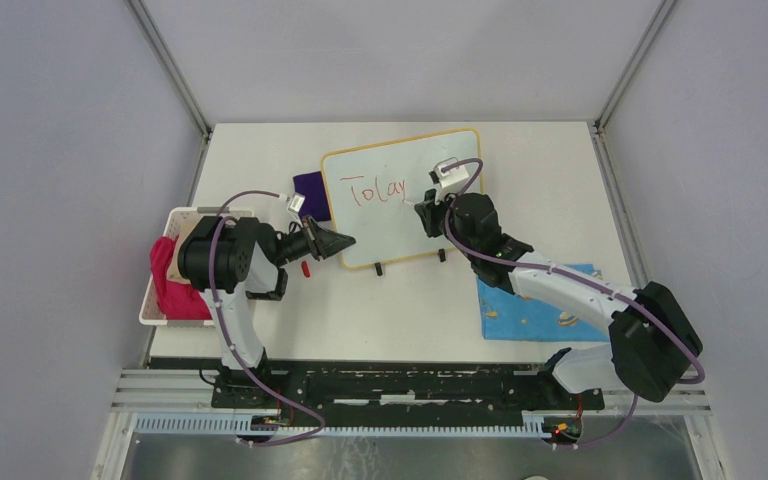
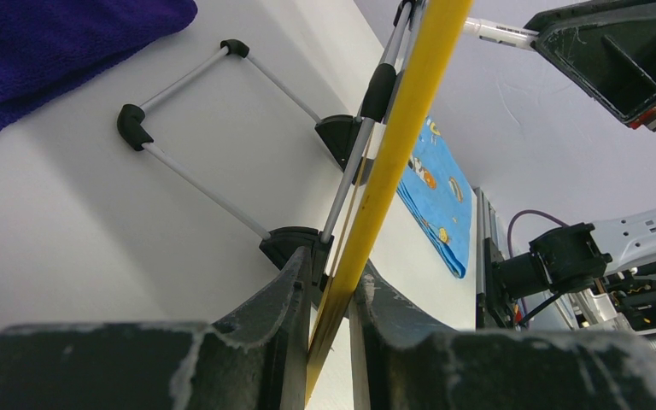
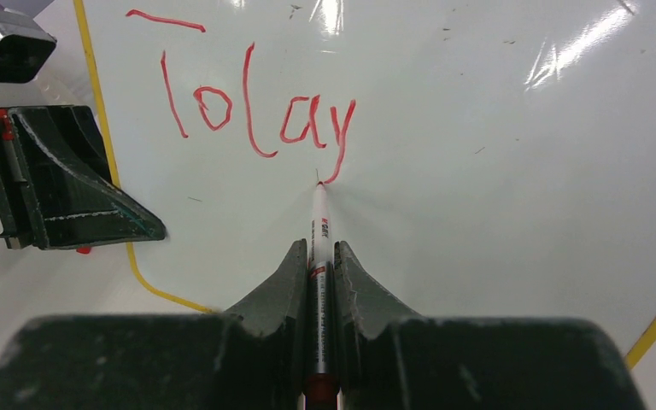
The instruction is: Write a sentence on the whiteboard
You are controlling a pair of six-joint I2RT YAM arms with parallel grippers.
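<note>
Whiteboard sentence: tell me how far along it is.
Done: the sentence reads only "Tolay", in red, on the whiteboard. In hand: the right claw is shut on the marker, its tip at the tail of the y, while the left claw clamps the board's yellow frame. Left: the words after that one; the board below the writing is bare.

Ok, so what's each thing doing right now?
whiteboard, propped up on its stand
sentence, unfinished: only "Tolay" written
marker, tip touching the whiteboard at the y's tail
left gripper, shut on the whiteboard's frame
right gripper, shut on the marker
blue cloth, lying flat
</note>
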